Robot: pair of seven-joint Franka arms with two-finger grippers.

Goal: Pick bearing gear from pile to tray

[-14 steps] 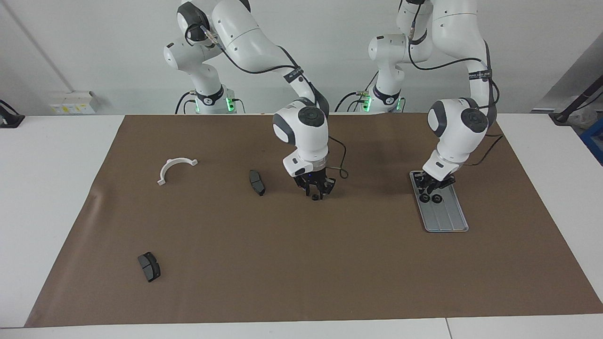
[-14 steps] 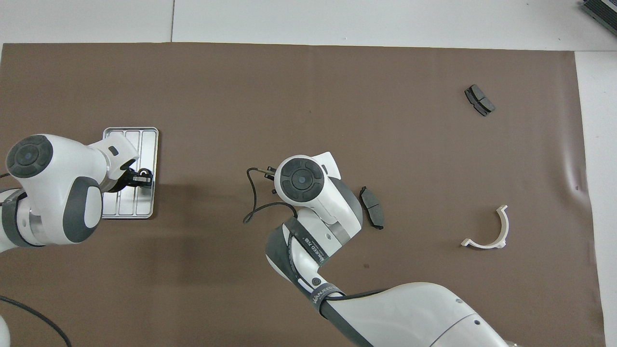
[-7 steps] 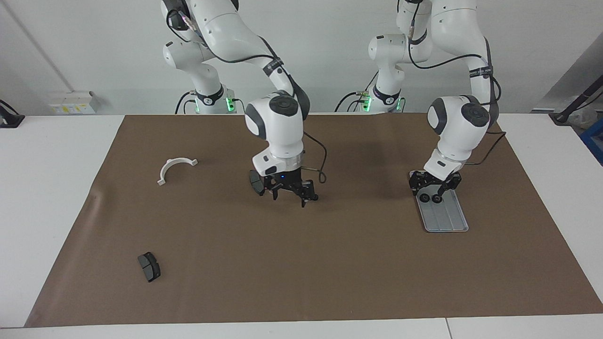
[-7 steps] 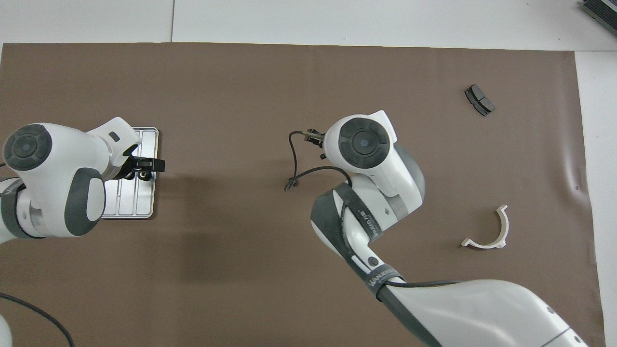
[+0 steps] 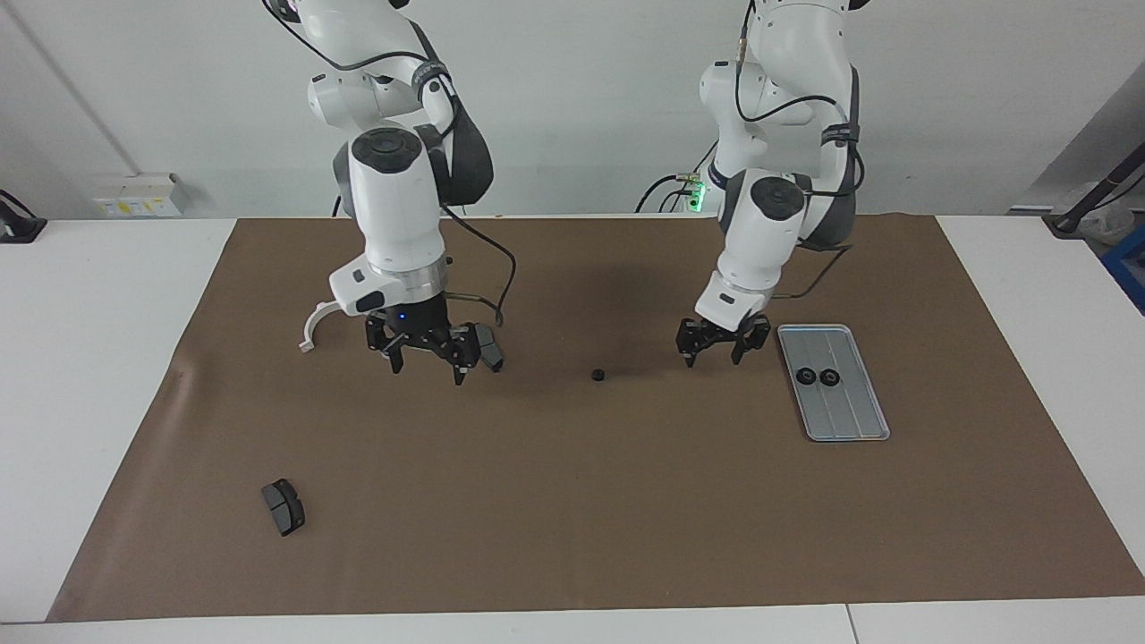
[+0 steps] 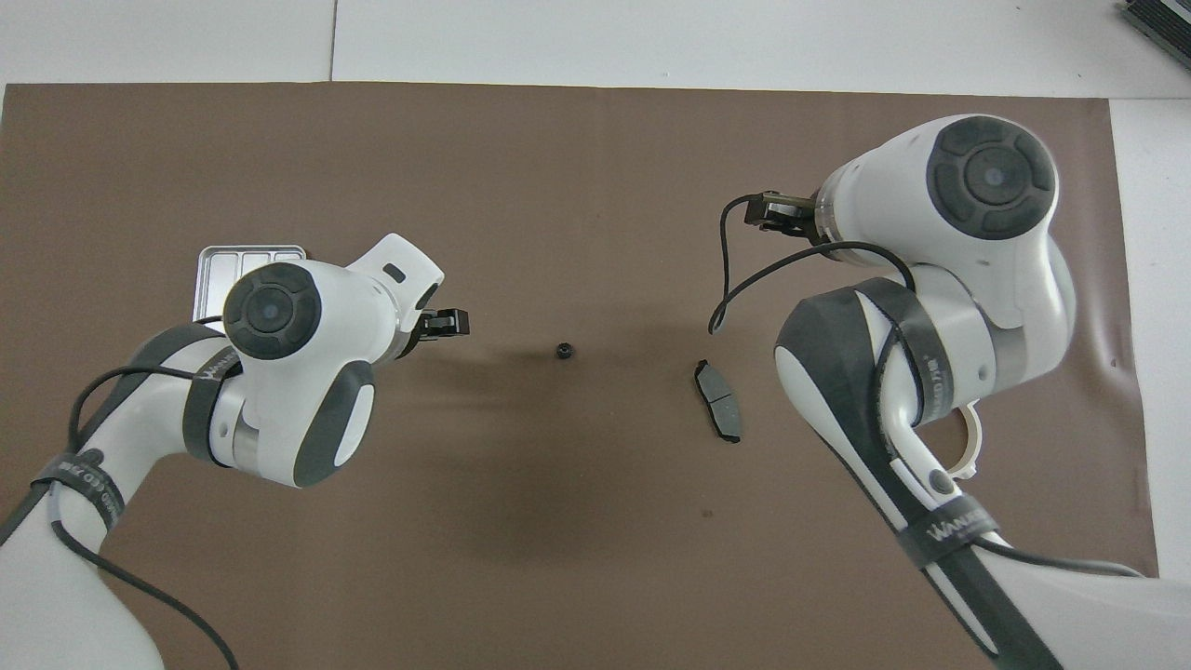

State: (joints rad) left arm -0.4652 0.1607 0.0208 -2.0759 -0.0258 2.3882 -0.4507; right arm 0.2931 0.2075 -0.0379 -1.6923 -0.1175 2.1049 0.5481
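Note:
One small black bearing gear (image 5: 597, 375) (image 6: 563, 351) lies alone on the brown mat, between my two grippers. The silver tray (image 5: 848, 420) (image 6: 249, 255) sits toward the left arm's end. It holds two black gears (image 5: 806, 376) (image 5: 829, 377) in the middle of its length. My left gripper (image 5: 716, 356) hangs open and empty just above the mat, between the tray and the loose gear. My right gripper (image 5: 428, 370) is open and empty, high over the mat beside a dark pad (image 5: 489, 351) (image 6: 718, 413).
A white half-ring bracket (image 5: 313, 326) (image 6: 972, 448) lies toward the right arm's end, partly hidden by that arm. Another dark pad (image 5: 284, 506) sits farther from the robots, near the mat's corner. The brown mat (image 5: 572, 501) covers most of the white table.
The left gripper opened, left a gear in the tray and moved off it toward the middle. The right gripper opened, left a gear on the mat and swung toward the bracket.

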